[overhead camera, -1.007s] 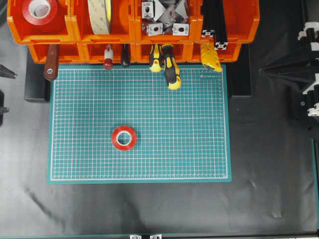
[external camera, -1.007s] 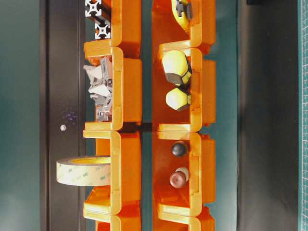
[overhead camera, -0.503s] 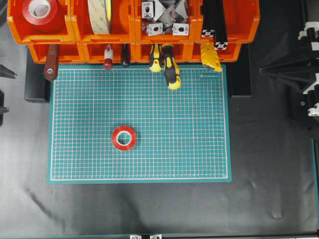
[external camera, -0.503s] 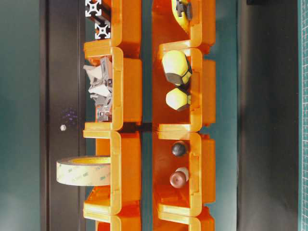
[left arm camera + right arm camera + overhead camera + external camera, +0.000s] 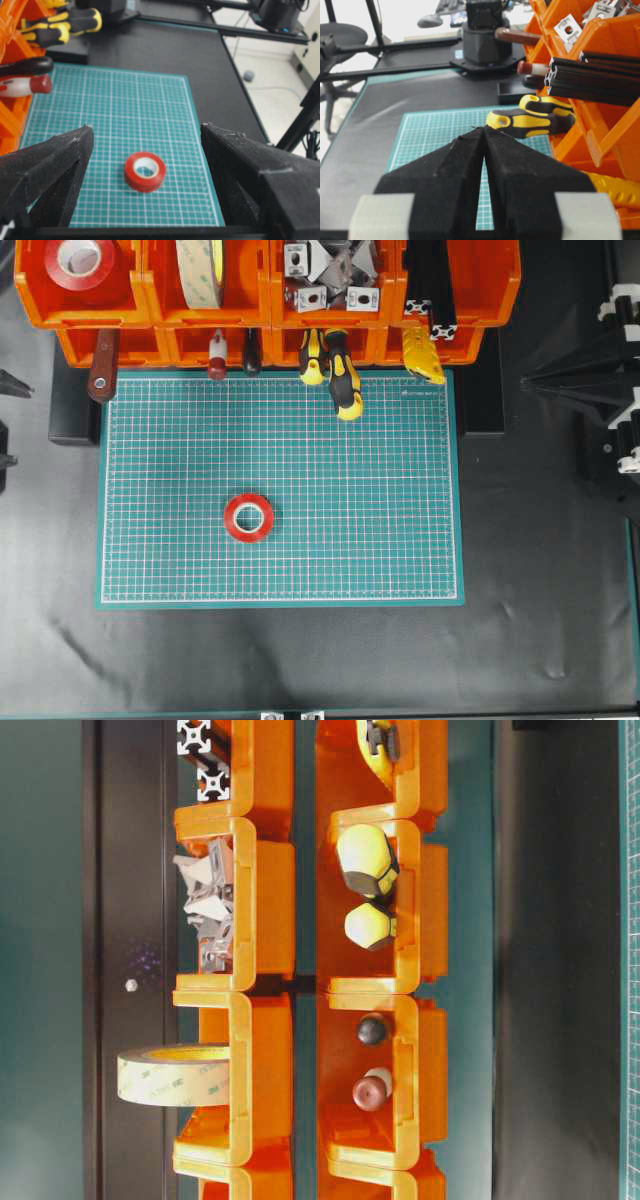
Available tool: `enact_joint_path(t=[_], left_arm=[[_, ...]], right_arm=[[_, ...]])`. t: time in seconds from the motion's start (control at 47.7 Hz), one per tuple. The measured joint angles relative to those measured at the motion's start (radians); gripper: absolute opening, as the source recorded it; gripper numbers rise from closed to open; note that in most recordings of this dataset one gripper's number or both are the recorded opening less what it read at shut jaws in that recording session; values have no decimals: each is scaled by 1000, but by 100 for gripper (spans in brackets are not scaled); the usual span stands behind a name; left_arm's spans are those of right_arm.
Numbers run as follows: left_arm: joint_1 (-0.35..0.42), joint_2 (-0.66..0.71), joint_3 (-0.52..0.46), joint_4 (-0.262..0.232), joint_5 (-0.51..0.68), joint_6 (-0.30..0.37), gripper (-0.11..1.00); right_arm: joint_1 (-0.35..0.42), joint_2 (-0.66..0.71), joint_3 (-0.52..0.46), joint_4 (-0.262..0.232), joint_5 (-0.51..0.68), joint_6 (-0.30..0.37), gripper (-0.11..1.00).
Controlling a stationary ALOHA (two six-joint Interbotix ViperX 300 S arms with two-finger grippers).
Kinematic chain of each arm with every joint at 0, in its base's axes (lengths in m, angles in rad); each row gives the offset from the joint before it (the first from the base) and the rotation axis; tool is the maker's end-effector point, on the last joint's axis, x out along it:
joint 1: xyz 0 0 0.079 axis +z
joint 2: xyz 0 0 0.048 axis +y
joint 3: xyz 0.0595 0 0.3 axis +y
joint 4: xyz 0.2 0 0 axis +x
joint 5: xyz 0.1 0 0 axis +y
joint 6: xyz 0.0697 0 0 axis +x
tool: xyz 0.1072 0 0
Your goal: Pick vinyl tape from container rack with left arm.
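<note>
The vinyl tape (image 5: 248,517), a small red ring, lies flat on the green cutting mat (image 5: 380,490), left of its middle and well below the orange container rack (image 5: 270,302). In the left wrist view the tape (image 5: 145,172) sits on the mat ahead of my left gripper (image 5: 146,126), whose black fingers (image 5: 55,165) stand wide apart and open, touching nothing. My right gripper (image 5: 484,128) is shut with nothing in it, off to the right side near the rack (image 5: 600,75). The overhead view shows only slivers of both arms at its left and right edges.
The rack's upper bins hold a red roll with a white core (image 5: 82,260), a big cream roll (image 5: 200,270), metal brackets (image 5: 330,275) and black profiles (image 5: 430,290). Yellow-black screwdriver handles (image 5: 340,375) stick out of the lower bins over the mat's far edge.
</note>
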Motion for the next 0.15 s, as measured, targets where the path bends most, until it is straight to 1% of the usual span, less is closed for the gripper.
enact_joint_path(t=[0.147], left_arm=[[0,0,0,0,-2,-5,83]], right_arm=[[-5,0,0,0,0,0,0]])
